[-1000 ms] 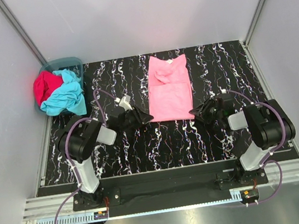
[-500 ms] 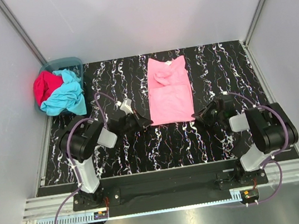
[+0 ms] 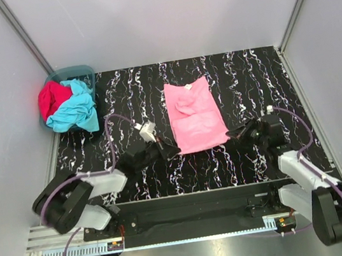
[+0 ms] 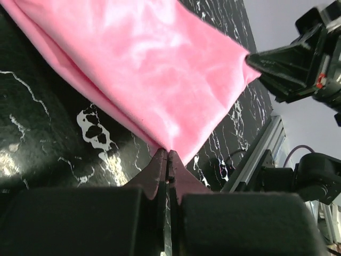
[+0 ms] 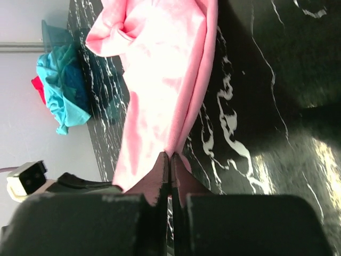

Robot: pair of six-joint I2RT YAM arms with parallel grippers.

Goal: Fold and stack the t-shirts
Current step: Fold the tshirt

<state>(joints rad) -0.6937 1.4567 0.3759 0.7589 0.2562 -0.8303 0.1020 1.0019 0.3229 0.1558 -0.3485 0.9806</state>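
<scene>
The light pink t-shirt (image 3: 195,115) lies folded lengthwise in the middle of the black marbled table (image 3: 253,77). My left gripper (image 3: 176,152) is shut on its near left corner, and the left wrist view shows the pink cloth (image 4: 160,69) pinched at the fingertips of that gripper (image 4: 168,153). My right gripper (image 3: 231,137) is shut on the near right corner, where the pink fabric (image 5: 160,69) meets its tips (image 5: 170,156). The turquoise t-shirt (image 3: 73,111) and the crimson red t-shirt (image 3: 51,99) sit bunched together at the back left.
A teal plastic basket (image 3: 72,72) holds the two bunched shirts in the back left corner. White walls close in the table on three sides. A metal rail (image 3: 191,218) with the arm bases runs along the near edge.
Both grippers went from open to shut on the pink shirt's near corners. Both arms drew back toward the near edge, dragging the shirt nearer and slightly askew.
</scene>
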